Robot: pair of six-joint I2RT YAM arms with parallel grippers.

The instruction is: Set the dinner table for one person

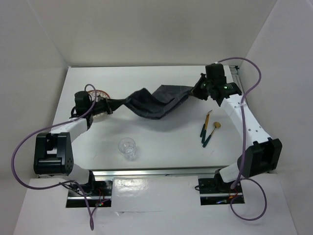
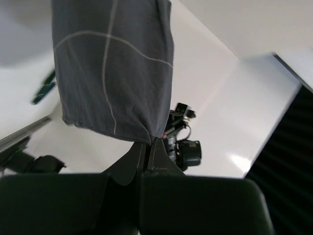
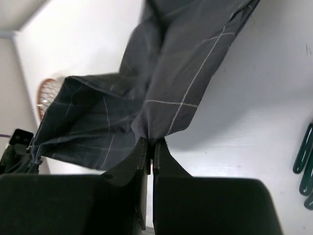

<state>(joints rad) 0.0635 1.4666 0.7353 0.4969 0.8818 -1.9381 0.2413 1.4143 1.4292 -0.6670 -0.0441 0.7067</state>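
A dark grey checked cloth (image 1: 155, 103) hangs stretched between my two grippers above the white dinner table (image 1: 166, 142). My left gripper (image 1: 111, 104) is shut on its left corner; in the left wrist view the cloth (image 2: 112, 68) hangs from the closed gripper (image 2: 149, 141). My right gripper (image 1: 196, 91) is shut on the right corner; in the right wrist view the cloth (image 3: 161, 83) is pinched in the gripper (image 3: 150, 142). A clear glass (image 1: 128, 147) stands on the table near the front. Green-handled cutlery (image 1: 208, 132) lies at the right.
A small plate with a red pattern (image 1: 100, 95) sits at the left, partly hidden behind my left gripper, and shows in the right wrist view (image 3: 48, 90). A metal rail (image 1: 156, 172) runs along the near edge. White walls (image 1: 161, 29) enclose the table.
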